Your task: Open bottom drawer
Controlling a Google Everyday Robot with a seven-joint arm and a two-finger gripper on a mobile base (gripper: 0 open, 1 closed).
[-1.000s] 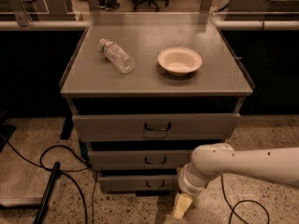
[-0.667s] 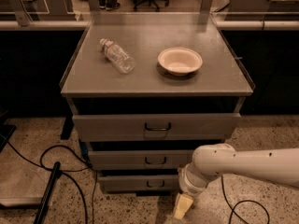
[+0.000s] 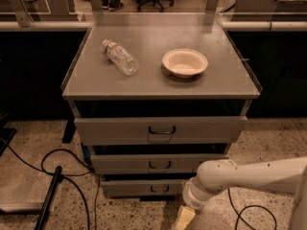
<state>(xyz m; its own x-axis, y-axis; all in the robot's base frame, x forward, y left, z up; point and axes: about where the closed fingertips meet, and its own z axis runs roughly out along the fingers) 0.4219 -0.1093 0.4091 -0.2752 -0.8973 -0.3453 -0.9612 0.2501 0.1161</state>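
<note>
The bottom drawer is the lowest and narrowest grey front of the cabinet, with a small dark loop handle. It is pushed in, its front standing slightly behind the middle drawer above. My white arm comes in from the right, low over the floor. My gripper hangs at the wrist's end, just right of and below the bottom drawer's front, a little away from the handle. It touches nothing.
The wide top drawer sits above the middle one. On the cabinet top lie a plastic bottle and a cream bowl. Black cables trail over the speckled floor at left and another at right.
</note>
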